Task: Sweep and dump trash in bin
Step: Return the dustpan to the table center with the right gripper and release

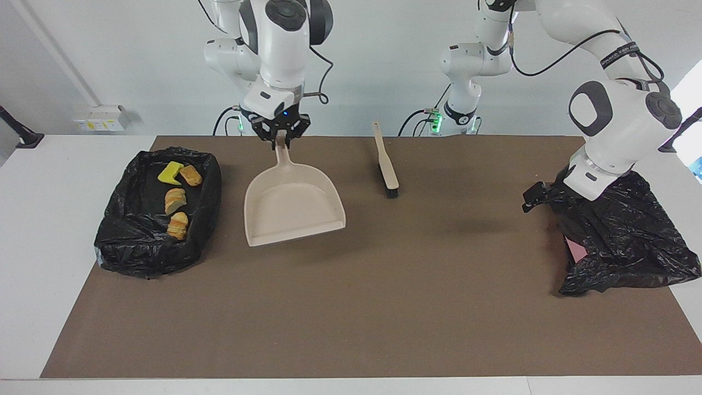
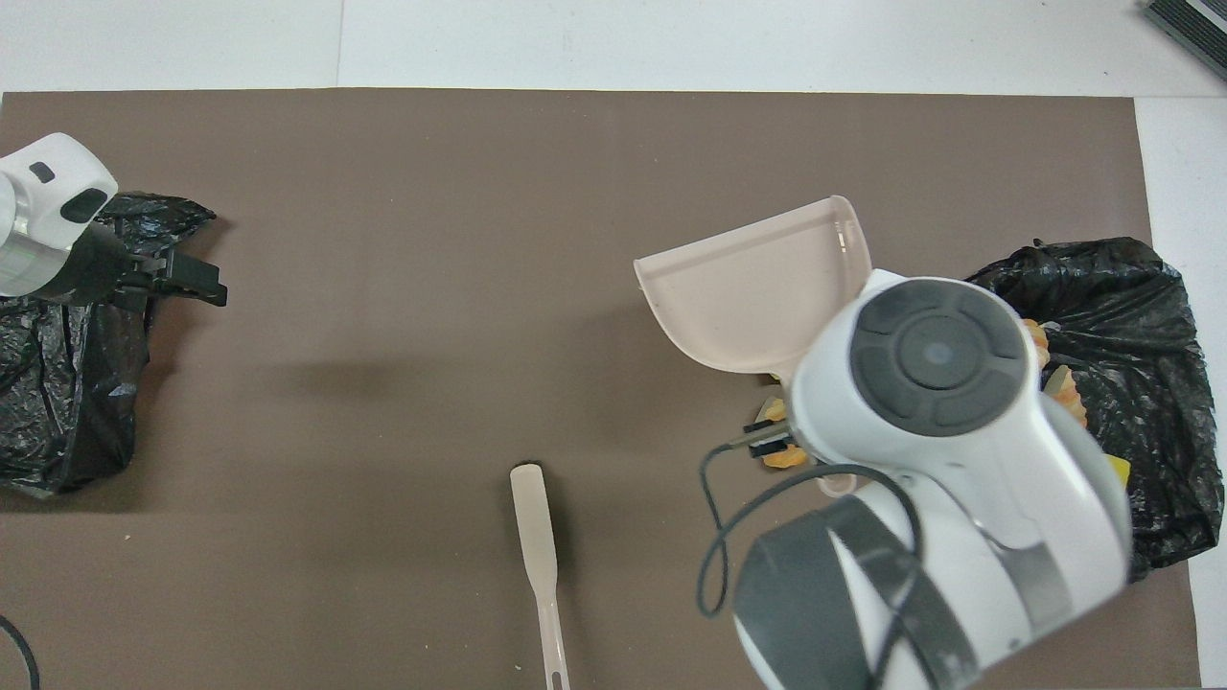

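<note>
Beige plastic dustpan (image 1: 293, 204) hangs upper centre of the facing view, its handle pinched tight in my right gripper (image 1: 281, 135), pan held over the brown mat (image 1: 351, 307). The trash: four pieces, one yellow sponge chunk and three tan bread-like lumps (image 1: 176, 197), sits in the black-bag-lined bin (image 1: 153, 241) at frame left; a bit of orange peeks by my right wrist in the overhead view. My left gripper (image 1: 535, 198), jaws spread wide and empty, hovers at the crumpled black bag (image 1: 625, 241) frame right, and the beige black-bristled brush (image 1: 385, 162) lies on the mat upper centre.
</note>
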Controlling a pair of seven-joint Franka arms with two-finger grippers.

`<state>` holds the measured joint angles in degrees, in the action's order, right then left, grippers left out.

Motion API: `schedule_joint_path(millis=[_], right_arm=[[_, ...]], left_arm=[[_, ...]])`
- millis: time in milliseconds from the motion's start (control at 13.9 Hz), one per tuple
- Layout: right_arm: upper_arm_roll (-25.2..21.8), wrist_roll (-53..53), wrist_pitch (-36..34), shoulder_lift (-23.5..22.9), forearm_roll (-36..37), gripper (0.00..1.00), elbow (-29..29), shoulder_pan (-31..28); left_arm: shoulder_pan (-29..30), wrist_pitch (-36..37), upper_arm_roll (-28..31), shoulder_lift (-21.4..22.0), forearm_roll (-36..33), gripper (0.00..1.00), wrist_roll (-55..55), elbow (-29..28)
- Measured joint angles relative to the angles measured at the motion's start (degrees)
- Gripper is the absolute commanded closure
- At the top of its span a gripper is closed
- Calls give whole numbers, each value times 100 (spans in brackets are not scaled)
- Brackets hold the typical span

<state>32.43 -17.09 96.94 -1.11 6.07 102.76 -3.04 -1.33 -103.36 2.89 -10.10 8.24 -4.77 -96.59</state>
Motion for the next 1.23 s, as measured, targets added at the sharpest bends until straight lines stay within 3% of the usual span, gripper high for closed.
schedule_joint_path(millis=[361,649,793,1010,1082,1226], right_arm=[[7,-1546,698,-1864,810,100,-1270,1133],[-86,-2277,1413,-3190,1564,100,-2053,1627],[-135,-2290,1681,-3566,1588,100,-2278,1626],[-154,-2401,1712,-3773,1585,100,-2404,1636],[-152,-2530,1757,-3830,1585,84,-2404,1682],[-152,-2668,1774,-3901,1586,0,-2405,1784]], left_arm=[[-14,682,-97,388,-321,0,37,444],[7,963,-77,762,-427,0,-332,444],[15,990,-38,839,-441,0,-332,445],[-1,1000,-100,875,-462,0,0,445],[-7,1003,-119,881,-504,0,57,445],[-7,1019,-118,895,-577,0,89,457]])
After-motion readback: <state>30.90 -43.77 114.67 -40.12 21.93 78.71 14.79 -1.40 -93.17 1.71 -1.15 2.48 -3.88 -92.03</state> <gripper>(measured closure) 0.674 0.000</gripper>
